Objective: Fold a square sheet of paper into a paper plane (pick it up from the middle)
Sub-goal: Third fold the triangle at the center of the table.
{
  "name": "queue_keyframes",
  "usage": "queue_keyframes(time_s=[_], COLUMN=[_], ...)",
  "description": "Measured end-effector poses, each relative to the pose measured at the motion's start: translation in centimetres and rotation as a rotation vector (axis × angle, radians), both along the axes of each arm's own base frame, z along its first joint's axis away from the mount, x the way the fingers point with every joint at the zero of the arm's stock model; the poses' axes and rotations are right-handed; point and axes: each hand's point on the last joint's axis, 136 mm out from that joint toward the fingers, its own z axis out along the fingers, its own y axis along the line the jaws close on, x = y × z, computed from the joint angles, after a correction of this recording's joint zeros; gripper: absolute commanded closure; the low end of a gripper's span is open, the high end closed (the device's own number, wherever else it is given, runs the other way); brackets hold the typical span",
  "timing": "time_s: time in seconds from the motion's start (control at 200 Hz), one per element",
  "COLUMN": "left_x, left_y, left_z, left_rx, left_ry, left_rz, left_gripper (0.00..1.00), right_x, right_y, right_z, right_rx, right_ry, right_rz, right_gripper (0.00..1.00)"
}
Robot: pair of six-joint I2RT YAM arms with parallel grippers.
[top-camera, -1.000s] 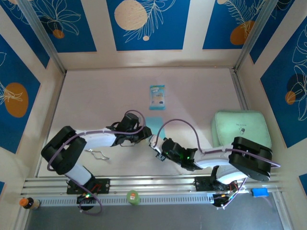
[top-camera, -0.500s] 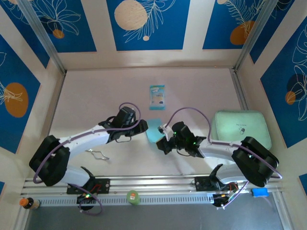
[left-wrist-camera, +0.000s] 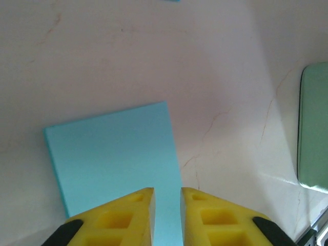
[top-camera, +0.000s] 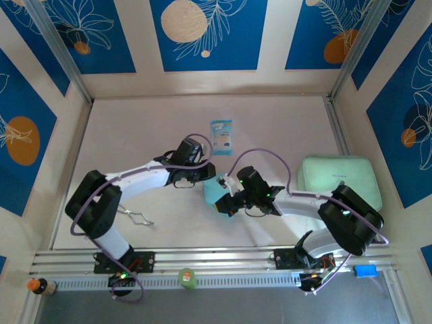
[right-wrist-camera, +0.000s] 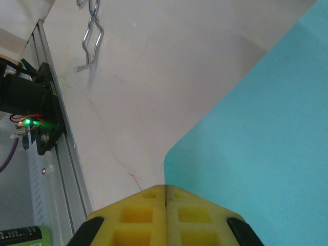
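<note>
The square sheet of paper (top-camera: pixel 214 194), plain cyan, sits mid-table between my two grippers, one edge raised. My right gripper (top-camera: pixel 224 204) is shut on that edge. In the right wrist view the sheet (right-wrist-camera: pixel 266 128) curves down into the closed seam of the gripper (right-wrist-camera: pixel 165 187). My left gripper (top-camera: pixel 206 177) hovers over the sheet's far side. In the left wrist view its yellow fingers (left-wrist-camera: pixel 128 215) stand a narrow gap apart, and the gripper (left-wrist-camera: pixel 166 197) has the sheet (left-wrist-camera: pixel 113 154) showing below through the gap.
A teal-and-white packet (top-camera: pixel 221 137) lies farther back. A pale green pad (top-camera: pixel 337 179) lies at the right, also in the left wrist view (left-wrist-camera: pixel 313 128). A bent wire clip (top-camera: pixel 138 217) rests near the left arm. The base rail (top-camera: pixel 216 260) runs along the near edge.
My left gripper rose over the sheet and its jaws narrowed. The sheet shifted toward the near side and tilted up at the right gripper, which stayed shut.
</note>
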Motion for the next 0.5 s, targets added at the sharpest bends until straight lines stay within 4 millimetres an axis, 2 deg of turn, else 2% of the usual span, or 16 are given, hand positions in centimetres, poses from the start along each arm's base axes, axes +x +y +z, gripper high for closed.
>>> queue_keyframes(time_s=[0.195, 0.35, 0.5], left_x=[0.3, -0.5, -0.8], left_y=[-1.6, -1.7, -1.6], left_z=[-2.8, -5.5, -6.5], left_rx=[0.000, 0.023, 0.033], left_ry=[0.070, 0.139, 0.163], left_rz=[-0.062, -0.086, -0.092], left_gripper=[0.83, 0.83, 0.83], right_x=[-0.1, -0.2, -0.1], right_y=[0.0, 0.0, 0.0], right_z=[-0.7, -1.0, -0.9], right_rx=[-0.013, -0.017, -0.009], right_ry=[0.024, 0.041, 0.048], right_rz=[-0.004, -0.008, -0.010], right_gripper=[1.00, 1.00, 1.00])
